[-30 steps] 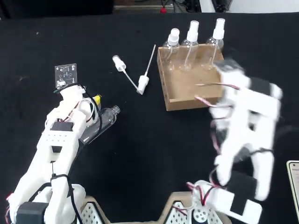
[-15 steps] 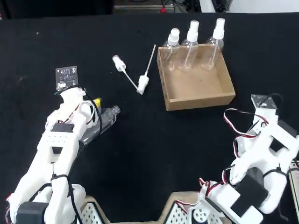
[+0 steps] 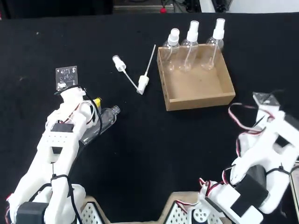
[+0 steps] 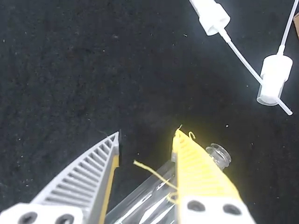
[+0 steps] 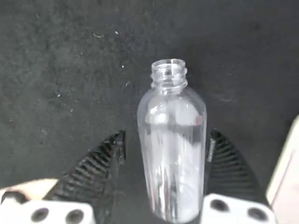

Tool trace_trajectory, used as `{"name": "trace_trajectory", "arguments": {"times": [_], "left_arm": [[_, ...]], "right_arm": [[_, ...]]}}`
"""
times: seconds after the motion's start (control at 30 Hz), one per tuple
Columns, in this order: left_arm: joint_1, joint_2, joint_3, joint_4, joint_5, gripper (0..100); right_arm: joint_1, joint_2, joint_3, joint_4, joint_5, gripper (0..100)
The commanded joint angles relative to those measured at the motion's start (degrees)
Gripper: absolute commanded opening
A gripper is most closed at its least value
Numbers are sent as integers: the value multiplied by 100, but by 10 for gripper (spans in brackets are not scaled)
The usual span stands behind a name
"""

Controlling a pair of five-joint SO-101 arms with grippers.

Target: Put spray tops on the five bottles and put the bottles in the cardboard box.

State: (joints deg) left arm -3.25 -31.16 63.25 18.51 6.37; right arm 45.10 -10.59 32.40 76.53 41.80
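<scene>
**A:** How does the left claw (image 4: 146,135) stand?

**B:** Apart. Its grey finger (image 4: 88,179) and yellow finger (image 4: 198,175) are spread wide, tips low over the black worktop (image 4: 70,56). A clear topless bottle (image 4: 217,155) lies flat between them, tight in by the yellow finger, with its open neck poking out past that finger. There is a plain gap on the grey side, so nothing is clamped.

**A:** Does the yellow finger touch it?

**B:** I cannot tell. The finger covers that stretch of the bottle.

**A:** And the right claw (image 5: 167,135)?

**B:** Also apart. Its two black fingers (image 5: 100,163) sit one on each side of a second bare bottle (image 5: 170,100), which lies on the worktop with its threaded neck pointing away from the wrist. One finger is right up against the bottle's side. The other stands off it with dark worktop showing between.

**A:** Where are the tops?

**B:** Two loose spray tops (image 3: 119,63) (image 3: 143,83) lie on the worktop between the left arm (image 3: 58,140) and the cardboard box (image 3: 198,101), well apart from both claws. The thin dip tube of one crosses the other's cap.

**A:** The box itself?

**B:** Three capped bottles (image 3: 190,46) stand upright in a row along its far wall, and the near part of its floor is bare.

**A:** Anything else?

**B:** A small circuit board sits on the left arm's wrist.
</scene>
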Motion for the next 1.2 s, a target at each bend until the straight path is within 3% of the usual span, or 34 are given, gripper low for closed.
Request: {"name": "trace_trajectory", "arguments": {"times": [0.0,0.17,0.5,0.67,0.97,1.17], "left_arm": [[57,-44,-66,-123,0,181],[57,-44,-66,-123,0,181],[57,-88,31,-132,0,181],[48,-79,31,-123,0,181],[57,-44,31,-123,0,181],[75,-35,22,-132,0,181]], "right_arm": [[114,-242,-1042,1002,440,248],[158,-242,-1525,1881,1055,247],[571,-242,-875,1407,1714,247],[589,-233,-778,1169,1767,247],[1248,760,-725,167,1767,247],[1310,1059,-1095,923,1767,247]]}}
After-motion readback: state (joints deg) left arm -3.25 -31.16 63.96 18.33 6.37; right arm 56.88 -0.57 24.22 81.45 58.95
